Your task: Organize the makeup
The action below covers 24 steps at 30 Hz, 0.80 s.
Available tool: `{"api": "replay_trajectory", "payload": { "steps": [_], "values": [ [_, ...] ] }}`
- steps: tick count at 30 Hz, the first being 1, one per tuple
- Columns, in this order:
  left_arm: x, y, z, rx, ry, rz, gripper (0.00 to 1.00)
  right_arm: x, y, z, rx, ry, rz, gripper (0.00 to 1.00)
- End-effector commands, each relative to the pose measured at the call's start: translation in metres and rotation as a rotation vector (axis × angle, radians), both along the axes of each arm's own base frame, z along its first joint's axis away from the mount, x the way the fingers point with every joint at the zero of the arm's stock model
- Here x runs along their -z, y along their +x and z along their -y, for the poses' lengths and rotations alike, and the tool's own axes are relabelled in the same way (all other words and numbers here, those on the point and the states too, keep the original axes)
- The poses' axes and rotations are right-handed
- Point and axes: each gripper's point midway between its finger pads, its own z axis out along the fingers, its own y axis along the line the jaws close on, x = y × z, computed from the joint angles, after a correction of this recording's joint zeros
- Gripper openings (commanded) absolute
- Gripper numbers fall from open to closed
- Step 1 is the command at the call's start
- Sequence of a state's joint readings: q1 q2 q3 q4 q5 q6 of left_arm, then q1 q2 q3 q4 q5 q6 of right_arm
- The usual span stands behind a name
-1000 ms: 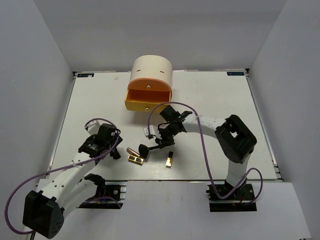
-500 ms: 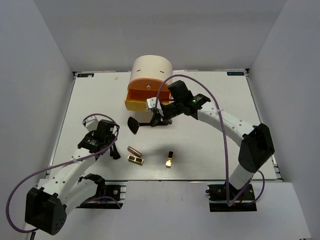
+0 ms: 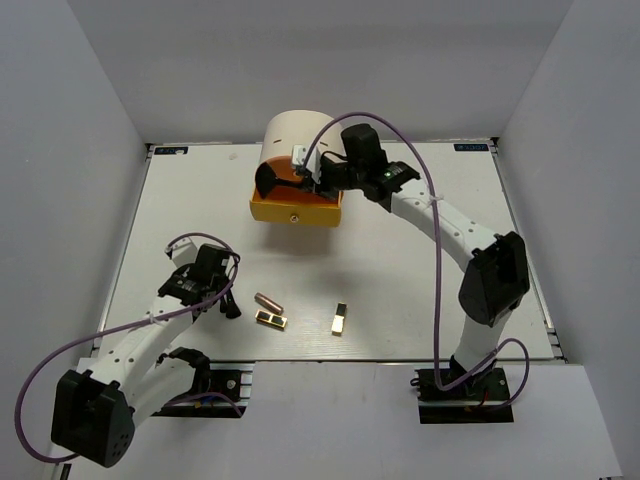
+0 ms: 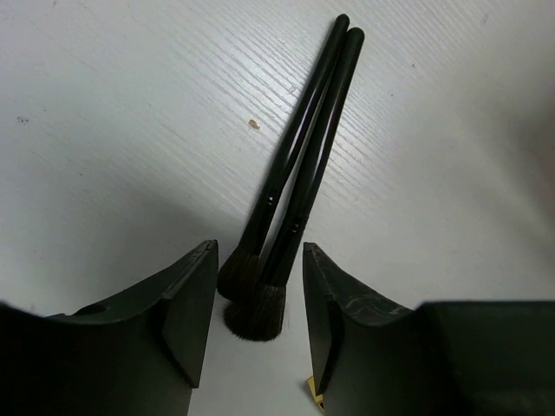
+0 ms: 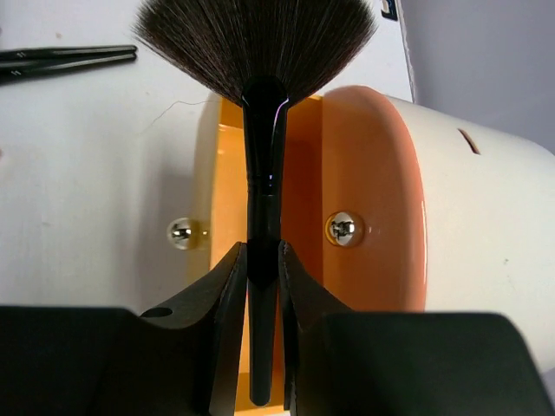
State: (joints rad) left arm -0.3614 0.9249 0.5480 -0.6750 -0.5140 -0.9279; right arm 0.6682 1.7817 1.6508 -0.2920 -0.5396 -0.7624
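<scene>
**Clerk:** Start with the largest items, please.

**Inspector:** White table [image 3: 420, 290]. At its far edge stands a cream cylindrical box [image 3: 300, 135] with its lower orange drawer [image 3: 295, 212] pulled out toward the arms.

**Clerk:** The right arm?

**Inspector:** It is stretched out to the box. The right gripper [image 5: 263, 260] is clamped on the handle of a black fan brush [image 5: 263, 130], with both fingers pressed against the handle. The brush is held over the open drawer, and the fan head points away from the wrist. I cannot tell whether the brush touches the drawer.

**Clerk:** And the left arm?

**Inspector:** It is low over the near left part of the table. The left gripper [image 4: 258, 295] has its fingers apart, one on either side of the bristle ends of two black brushes [image 4: 299, 165]. No contact with them is visible. The brushes lie side by side on the table, with their handles touching at the far tips.

**Clerk:** The smaller items?

**Inspector:** One gold-and-black case [image 3: 271, 319] lies just right of the left gripper. A second gold-and-black case [image 3: 340, 320] lies further right, apart from the first. A copper lipstick [image 3: 267, 301] lies just beyond the first case. All three are on the open table, well apart from the box.
</scene>
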Motion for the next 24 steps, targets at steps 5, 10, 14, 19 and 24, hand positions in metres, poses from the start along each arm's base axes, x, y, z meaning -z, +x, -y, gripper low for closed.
{"api": "replay_trajectory", "payload": {
  "steps": [5,10,14,19,24],
  "values": [
    [0.005,-0.005,-0.017,-0.053,0.077,-0.033,0.58,0.009,0.037,-0.009,0.031,-0.034,0.092,0.11],
    [0.008,-0.004,-0.016,-0.052,0.08,-0.044,0.57,0.012,0.038,-0.006,0.034,-0.034,0.071,0.32],
    [0.009,-0.003,-0.019,-0.065,0.09,-0.056,0.56,0.009,0.036,-0.002,0.045,-0.02,0.066,0.38],
    [0.011,-0.001,-0.02,-0.071,0.102,-0.079,0.55,-0.006,0.032,0.004,0.059,0.022,0.043,0.44],
    [0.014,0.005,-0.024,-0.087,0.098,-0.095,0.43,-0.026,0.02,0.01,0.043,0.082,-0.022,0.33]
  ]
}}
